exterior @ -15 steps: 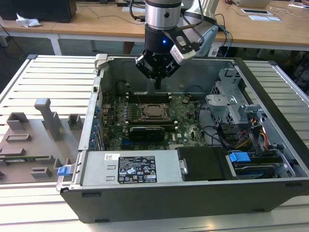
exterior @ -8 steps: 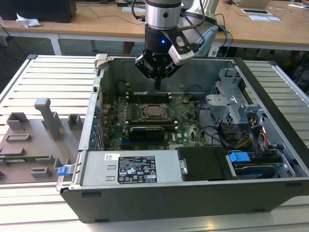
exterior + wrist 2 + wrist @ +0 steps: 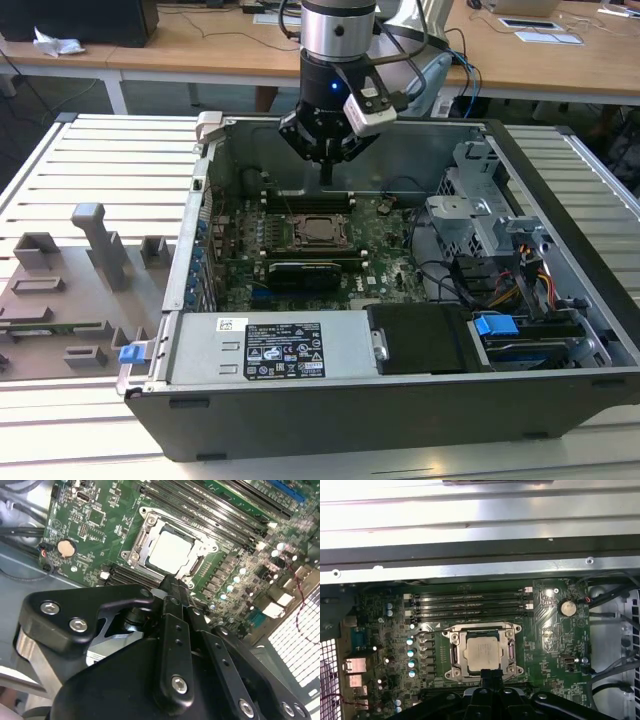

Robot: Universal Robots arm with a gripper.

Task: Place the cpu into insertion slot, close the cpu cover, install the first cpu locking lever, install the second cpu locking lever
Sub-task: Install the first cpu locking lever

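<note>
Already the cpu (image 3: 482, 652) sits in its slot on the board, framed by the cover (image 3: 454, 653) lying flat around it; just above, the claw (image 3: 172, 587) hangs closed, gripping nothing.

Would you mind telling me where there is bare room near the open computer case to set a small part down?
Free: the slatted table on the exterior view's left, behind the grey fixtures. Also the label-bearing power supply top. Crowded: the motherboard around the cpu, where the gripper hangs, and the cabled drive bay.
</note>
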